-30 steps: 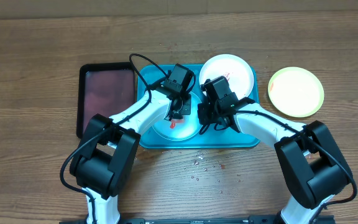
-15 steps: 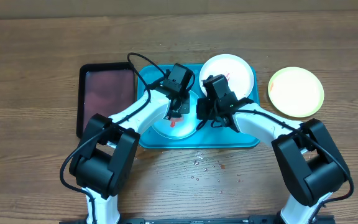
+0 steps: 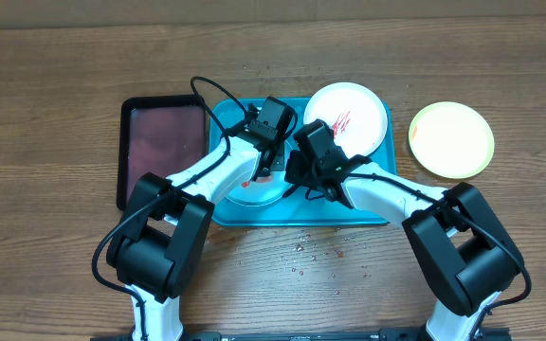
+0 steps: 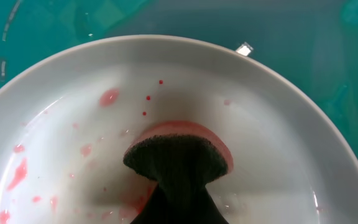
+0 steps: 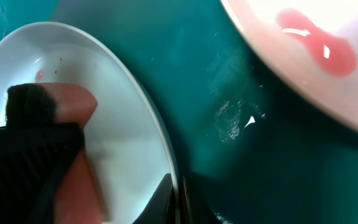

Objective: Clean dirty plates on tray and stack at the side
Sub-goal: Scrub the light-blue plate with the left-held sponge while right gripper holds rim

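Note:
The pale mint plate (image 3: pixel 254 196) lies on the turquoise tray (image 3: pixel 349 204), with red smears on it in the left wrist view (image 4: pixel 55 155). My left gripper (image 3: pixel 265 169) is shut on a pink sponge with a dark scouring face (image 4: pixel 185 140) and presses it onto that plate. My right gripper (image 3: pixel 297 170) is shut on the plate's right rim (image 5: pixel 176 199). The white plate (image 3: pixel 347 118), with red smears, rests at the tray's back right corner. The yellow-green plate (image 3: pixel 451 139) lies on the table to the right and looks free of smears.
A dark-red tray with a black rim (image 3: pixel 164 142) stands left of the turquoise tray. Water drops and red spots (image 3: pixel 316 251) lie on the wood in front of the tray. Both arms cross over the tray's front half.
My right gripper has moved left and a little back along the mint plate's rim. The plate has shifted slightly left. The left gripper stays on the plate with the sponge.

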Tool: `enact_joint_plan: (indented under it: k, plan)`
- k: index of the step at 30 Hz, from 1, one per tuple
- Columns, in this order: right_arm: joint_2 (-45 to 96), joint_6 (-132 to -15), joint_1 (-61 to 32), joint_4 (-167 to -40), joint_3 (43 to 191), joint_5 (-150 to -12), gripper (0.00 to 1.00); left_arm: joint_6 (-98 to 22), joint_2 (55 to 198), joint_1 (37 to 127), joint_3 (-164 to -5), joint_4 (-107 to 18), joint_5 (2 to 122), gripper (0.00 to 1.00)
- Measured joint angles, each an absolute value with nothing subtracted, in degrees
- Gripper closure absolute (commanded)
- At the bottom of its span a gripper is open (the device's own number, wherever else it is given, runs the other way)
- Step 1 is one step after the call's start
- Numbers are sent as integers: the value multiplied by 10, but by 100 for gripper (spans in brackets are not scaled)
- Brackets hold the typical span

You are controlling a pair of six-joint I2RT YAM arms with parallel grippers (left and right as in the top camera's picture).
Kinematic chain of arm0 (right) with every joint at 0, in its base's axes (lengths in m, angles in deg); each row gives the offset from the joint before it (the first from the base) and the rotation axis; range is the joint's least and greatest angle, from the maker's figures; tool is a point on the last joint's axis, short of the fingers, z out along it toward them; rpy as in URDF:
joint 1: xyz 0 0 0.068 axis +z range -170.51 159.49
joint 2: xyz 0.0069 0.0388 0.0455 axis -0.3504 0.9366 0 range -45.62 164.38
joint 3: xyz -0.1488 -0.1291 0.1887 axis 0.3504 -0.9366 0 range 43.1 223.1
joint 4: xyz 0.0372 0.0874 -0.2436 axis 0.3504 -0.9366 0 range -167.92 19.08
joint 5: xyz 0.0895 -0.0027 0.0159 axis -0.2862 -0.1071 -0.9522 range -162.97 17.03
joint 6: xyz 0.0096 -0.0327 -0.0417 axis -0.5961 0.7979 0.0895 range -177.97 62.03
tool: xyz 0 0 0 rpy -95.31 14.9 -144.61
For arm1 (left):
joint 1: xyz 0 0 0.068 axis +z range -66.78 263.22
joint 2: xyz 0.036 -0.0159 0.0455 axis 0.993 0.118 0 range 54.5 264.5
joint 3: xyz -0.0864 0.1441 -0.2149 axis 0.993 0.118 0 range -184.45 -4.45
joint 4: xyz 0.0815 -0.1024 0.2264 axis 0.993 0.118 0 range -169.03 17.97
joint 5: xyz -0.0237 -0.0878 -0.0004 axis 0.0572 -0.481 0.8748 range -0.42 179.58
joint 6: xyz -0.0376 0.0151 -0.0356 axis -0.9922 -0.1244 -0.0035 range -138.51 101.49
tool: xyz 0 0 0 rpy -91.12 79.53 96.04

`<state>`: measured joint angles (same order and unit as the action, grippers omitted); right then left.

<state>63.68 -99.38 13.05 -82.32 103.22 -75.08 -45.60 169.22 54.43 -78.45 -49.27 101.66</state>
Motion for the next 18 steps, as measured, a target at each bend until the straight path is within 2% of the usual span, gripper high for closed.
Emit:
enact_joint_plan:
  k: [18]
  plan:
    - [638, -1019, 133, -829, 1035, -745, 96, -449, 1690, 585, -769, -470, 1083, 96]
